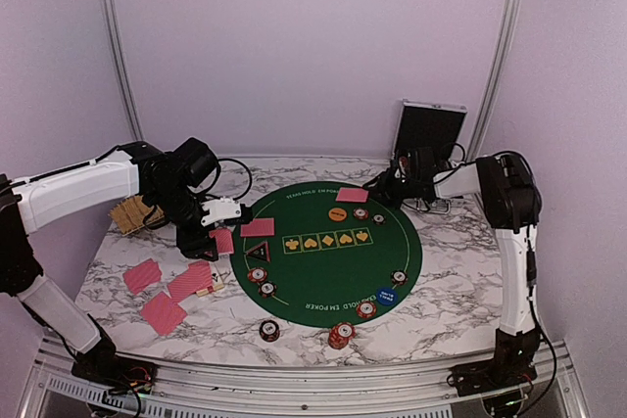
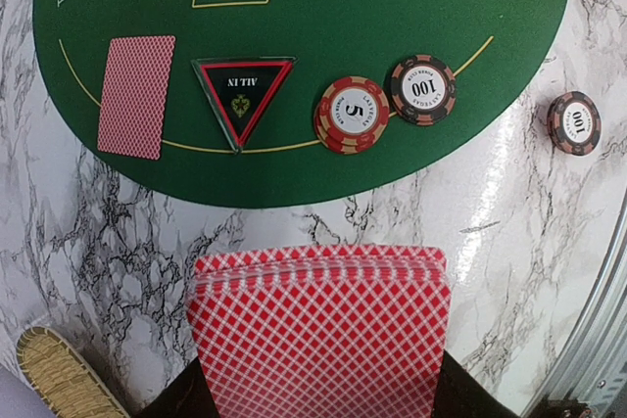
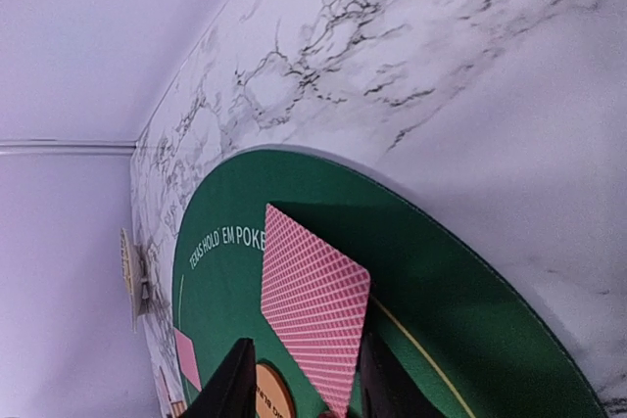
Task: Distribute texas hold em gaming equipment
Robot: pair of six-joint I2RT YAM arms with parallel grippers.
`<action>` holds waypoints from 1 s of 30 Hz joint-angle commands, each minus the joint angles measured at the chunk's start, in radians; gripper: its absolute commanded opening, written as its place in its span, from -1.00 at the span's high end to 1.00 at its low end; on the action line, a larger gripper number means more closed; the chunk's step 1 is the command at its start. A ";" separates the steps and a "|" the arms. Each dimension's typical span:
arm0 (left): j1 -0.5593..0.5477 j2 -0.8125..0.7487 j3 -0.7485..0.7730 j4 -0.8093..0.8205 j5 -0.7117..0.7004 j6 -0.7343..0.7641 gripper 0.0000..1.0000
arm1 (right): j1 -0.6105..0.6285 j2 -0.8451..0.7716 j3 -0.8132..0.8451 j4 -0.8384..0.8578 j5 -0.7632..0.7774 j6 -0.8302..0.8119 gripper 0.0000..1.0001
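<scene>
Left gripper (image 2: 318, 394) is clamping a deck (image 2: 318, 330) of cards; right gripper (image 3: 309, 384) is standing with its jaws apart around one card (image 3: 313, 291).

The left jaws are pressing on the sides of the slightly fanned deck, whose glossy backs are showing a red-and-white diamond lattice, above the marble-veined table (image 2: 127, 242) just off the round green felt mat (image 2: 411, 7). The right gripper's black fingers are sitting partly spread, with a corner of the pink-red-backed card between them; the card is lying flat near the mat's far edge. On the mat's left edge, a black triangular marker (image 2: 242, 95) with a red border is lying beside a flat card and round striped chips (image 2: 351, 115).
</scene>
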 commanded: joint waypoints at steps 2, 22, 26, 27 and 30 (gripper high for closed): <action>0.002 -0.005 0.011 -0.036 0.021 -0.008 0.12 | 0.010 -0.152 -0.008 -0.122 0.115 -0.115 0.18; 0.002 -0.005 0.043 -0.036 0.037 -0.011 0.13 | 0.419 -0.422 -0.371 0.209 -0.075 0.101 -0.51; 0.002 0.002 0.053 -0.038 0.042 -0.019 0.13 | 0.503 -0.369 -0.353 0.314 -0.125 0.172 -0.53; 0.002 0.002 0.055 -0.039 0.043 -0.020 0.13 | 0.519 -0.351 -0.343 0.339 -0.136 0.188 -0.53; 0.002 0.005 0.063 -0.038 0.047 -0.024 0.13 | 0.567 -0.292 -0.310 0.390 -0.152 0.233 -0.52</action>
